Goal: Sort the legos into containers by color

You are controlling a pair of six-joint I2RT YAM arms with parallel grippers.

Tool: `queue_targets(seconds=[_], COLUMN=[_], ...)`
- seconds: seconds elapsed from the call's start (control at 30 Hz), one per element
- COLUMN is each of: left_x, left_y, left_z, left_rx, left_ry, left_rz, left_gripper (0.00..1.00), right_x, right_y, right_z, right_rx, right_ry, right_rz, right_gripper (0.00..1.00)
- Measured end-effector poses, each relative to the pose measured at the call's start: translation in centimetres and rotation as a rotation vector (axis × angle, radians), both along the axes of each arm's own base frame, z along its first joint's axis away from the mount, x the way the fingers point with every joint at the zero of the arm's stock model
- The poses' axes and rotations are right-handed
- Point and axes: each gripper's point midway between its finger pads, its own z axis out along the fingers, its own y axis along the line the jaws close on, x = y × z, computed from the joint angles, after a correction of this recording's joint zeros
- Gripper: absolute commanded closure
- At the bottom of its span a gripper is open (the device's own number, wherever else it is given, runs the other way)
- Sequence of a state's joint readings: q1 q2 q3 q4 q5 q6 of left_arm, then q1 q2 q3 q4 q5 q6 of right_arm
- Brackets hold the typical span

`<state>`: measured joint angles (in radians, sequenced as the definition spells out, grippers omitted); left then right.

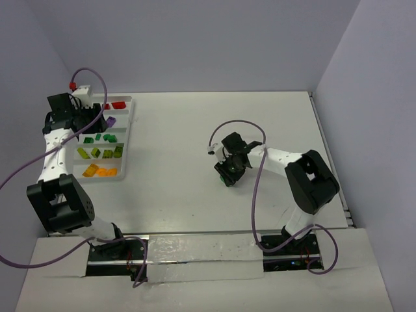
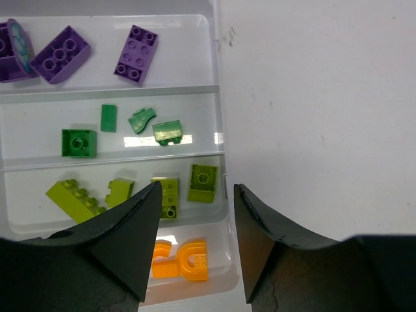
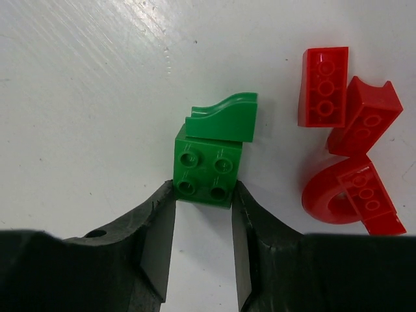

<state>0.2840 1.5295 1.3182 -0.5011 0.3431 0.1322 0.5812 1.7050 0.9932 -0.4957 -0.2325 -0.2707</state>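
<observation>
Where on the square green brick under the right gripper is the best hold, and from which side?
Grip the square green brick by its two flat parallel side walls, from above, the right gripper straddling it. The curved green piece sits against its far edge and the red legos lie apart, so those sides are free.

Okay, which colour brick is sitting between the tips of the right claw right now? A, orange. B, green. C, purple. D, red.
B: the right wrist view shows the right claw with its tips against both sides of a square green brick, while the red bricks lie off to the side, untouched.
</observation>
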Motion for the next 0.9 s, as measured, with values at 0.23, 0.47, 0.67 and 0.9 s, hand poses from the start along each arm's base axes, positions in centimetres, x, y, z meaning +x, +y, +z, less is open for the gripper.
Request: queue_targets(seconds=[0.23, 0.47, 0.67, 0.9], left_x=[-1.4, -5.0, -9.5, -11.9], left_y=[-4.4, -13.7, -22.9, -27.1], left_z=[2.1, 4.9, 5.2, 3.3], left_rx=[-0.178, -0.434, -0.562, -0.711], left_ry=[-0.049, -0.042, 0.074, 0.274], left_rz=[-0.141, -0.403, -0.671, -0.766], left_gripper=[0.41, 0.30, 0.27, 0.26], right_x=[-1.4, -1.4, 0.0, 0.9], right_y=[0.5, 3.9, 7.9, 11.7], right_z=[1.2, 9.6, 13.9, 16.6], right_rx=[0.073, 0.321, 0.419, 0.465], right_ry=[-0.004, -0.154, -0.240, -0.295], right_rz=[0.050, 0.130, 0.194, 0.242], right_gripper=[0.77, 0.77, 0.78, 0.79])
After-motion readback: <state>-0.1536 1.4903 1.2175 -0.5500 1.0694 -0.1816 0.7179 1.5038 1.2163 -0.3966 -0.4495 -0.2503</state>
